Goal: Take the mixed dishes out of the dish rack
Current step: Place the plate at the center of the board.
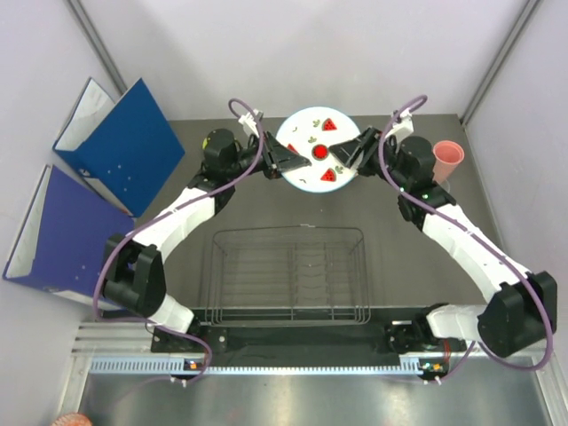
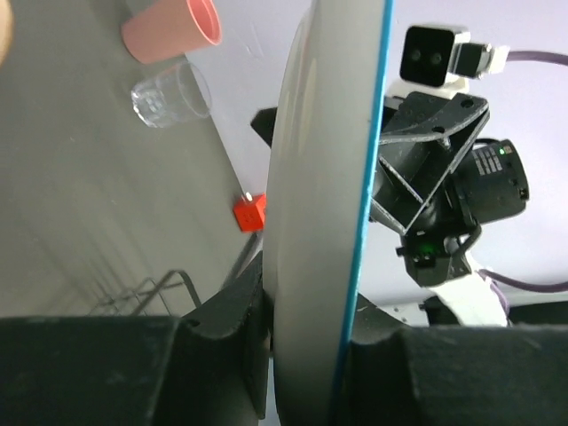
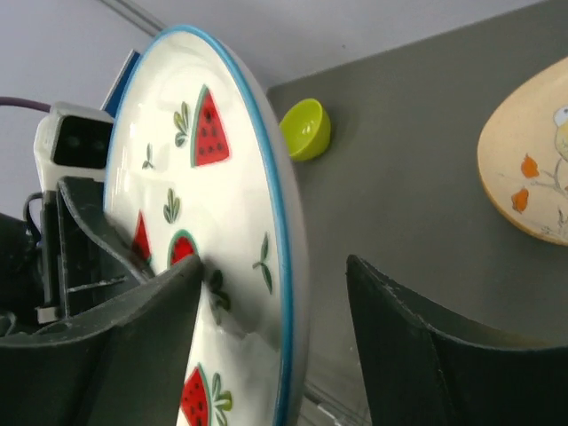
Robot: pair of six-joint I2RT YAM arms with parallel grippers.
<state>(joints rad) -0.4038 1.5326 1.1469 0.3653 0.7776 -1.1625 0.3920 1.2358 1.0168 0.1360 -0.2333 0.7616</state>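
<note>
White plate with red watermelon marks (image 1: pixel 306 133) is hanging upright in the air at the far middle of the table (image 1: pixel 408 257), beyond the dish rack (image 1: pixel 284 229). The rack is sitting near the arm bases, and from above no dish is showing in it.

The left gripper (image 1: pixel 286 161) is pinching the plate's left edge between its fingers. The right gripper (image 1: pixel 349 158) is straddling the right edge with its fingers spread, one in front of the painted face and the other standing clear of the back.

This looks like the last dish, with both arms meeting on it before set-down. Next, one claw probably needs sole hold so the plate can be tipped flat and lowered onto bare table.

Space is getting crowded. A salmon-pink cup (image 1: pixel 448 155) and a clear glass tumbler (image 2: pixel 173 93) are standing just beside each other at the far right, with a small orange-red block (image 2: pixel 250 213) near them. A lime-green bowl (image 3: pixel 306 129) and an orange-tan plate (image 3: pixel 528 160) are also resting on the table close by. Blue ring binders (image 1: pixel 120 146) are leaning at the left, close together.
</note>
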